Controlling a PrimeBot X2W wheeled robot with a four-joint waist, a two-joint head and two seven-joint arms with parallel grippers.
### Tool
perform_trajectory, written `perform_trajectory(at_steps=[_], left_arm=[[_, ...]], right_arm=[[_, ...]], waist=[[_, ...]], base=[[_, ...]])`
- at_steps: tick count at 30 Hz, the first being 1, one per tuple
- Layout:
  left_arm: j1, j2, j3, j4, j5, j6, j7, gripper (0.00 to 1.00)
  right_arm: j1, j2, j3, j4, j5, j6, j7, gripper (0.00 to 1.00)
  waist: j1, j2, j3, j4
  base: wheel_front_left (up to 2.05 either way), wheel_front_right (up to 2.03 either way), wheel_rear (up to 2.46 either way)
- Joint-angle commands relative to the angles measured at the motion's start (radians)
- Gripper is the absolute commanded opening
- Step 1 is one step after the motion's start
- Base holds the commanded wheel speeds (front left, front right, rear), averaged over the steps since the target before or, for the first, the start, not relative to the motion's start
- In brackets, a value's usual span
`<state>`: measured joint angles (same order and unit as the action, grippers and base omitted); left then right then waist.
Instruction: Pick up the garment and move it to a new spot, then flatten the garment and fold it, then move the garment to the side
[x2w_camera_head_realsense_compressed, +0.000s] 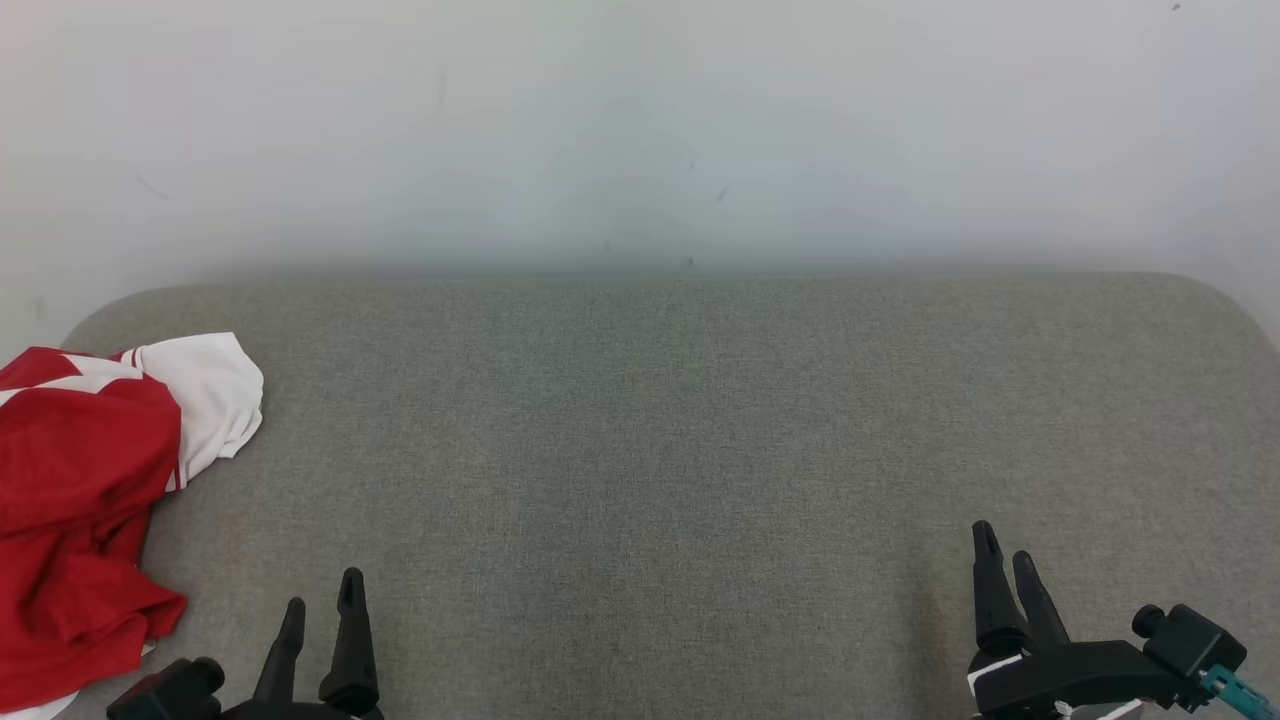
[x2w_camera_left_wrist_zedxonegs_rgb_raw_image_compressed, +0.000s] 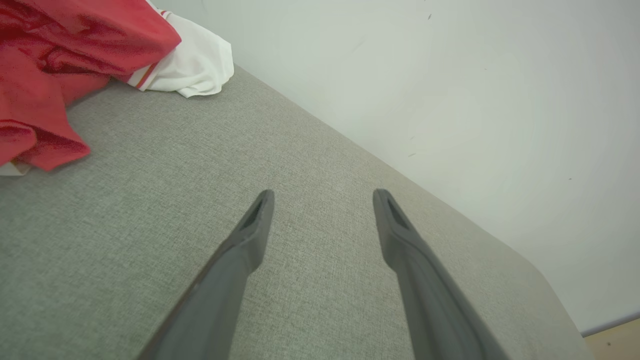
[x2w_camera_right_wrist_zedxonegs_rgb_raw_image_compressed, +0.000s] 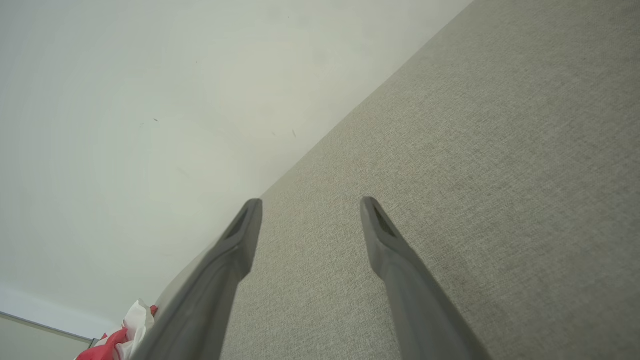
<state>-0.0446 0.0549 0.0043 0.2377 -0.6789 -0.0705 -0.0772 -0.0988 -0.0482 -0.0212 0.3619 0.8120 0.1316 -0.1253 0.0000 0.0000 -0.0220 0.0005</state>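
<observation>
A crumpled red and white garment (x2w_camera_head_realsense_compressed: 85, 480) lies at the far left end of the grey fabric surface (x2w_camera_head_realsense_compressed: 680, 430), partly cut off by the head view's left edge. In the left wrist view the garment (x2w_camera_left_wrist_zedxonegs_rgb_raw_image_compressed: 60, 65) sits at the upper left, and a small part of the garment (x2w_camera_right_wrist_zedxonegs_rgb_raw_image_compressed: 122, 335) peeks in at the right wrist view's bottom left. My left gripper (x2w_camera_head_realsense_compressed: 322, 598) is open at the lower left, a short way right of the garment and apart from it. Far from the cloth, my right gripper (x2w_camera_head_realsense_compressed: 1005, 545) stands open at the lower right. Both hold nothing.
A pale wall (x2w_camera_head_realsense_compressed: 640, 130) rises directly behind the grey surface. The surface has rounded far corners (x2w_camera_head_realsense_compressed: 1225, 300), and a strip of light floor (x2w_camera_left_wrist_zedxonegs_rgb_raw_image_compressed: 615, 340) shows past its end in the left wrist view.
</observation>
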Motion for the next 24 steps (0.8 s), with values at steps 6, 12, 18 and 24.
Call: perform_trajectory(at_steps=[6, 12, 18, 24], left_arm=[[-0.001, 0.024, -0.019, -0.021, 0.090, 0.007, -0.027, 1.00], [-0.004, 0.038, -0.039, -0.022, 0.167, 0.015, -0.046, 1.00], [-0.006, 0.049, -0.061, -0.011, 0.238, 0.025, -0.065, 1.00], [-0.011, 0.058, -0.079, 0.011, 0.286, 0.027, -0.079, 1.00]], right_arm=[[-0.012, -0.002, 0.012, 0.005, -0.082, -0.001, -0.021, 1.00], [-0.015, -0.002, 0.008, 0.021, -0.176, -0.001, -0.035, 1.00], [-0.017, -0.002, 0.001, 0.033, -0.249, -0.001, -0.048, 1.00], [-0.017, -0.002, -0.001, 0.047, -0.307, -0.001, -0.059, 1.00]], waist=[[0.0000, 0.0000, -0.001, 0.001], [0.0000, 0.0000, -0.001, 0.004], [0.0000, 0.0000, -0.004, 0.006], [0.0000, 0.0000, -0.005, 0.005]], base=[[0.00, 0.00, 0.00], [0.00, 0.00, 0.00], [0.00, 0.00, 0.00], [0.00, 0.00, 0.00]])
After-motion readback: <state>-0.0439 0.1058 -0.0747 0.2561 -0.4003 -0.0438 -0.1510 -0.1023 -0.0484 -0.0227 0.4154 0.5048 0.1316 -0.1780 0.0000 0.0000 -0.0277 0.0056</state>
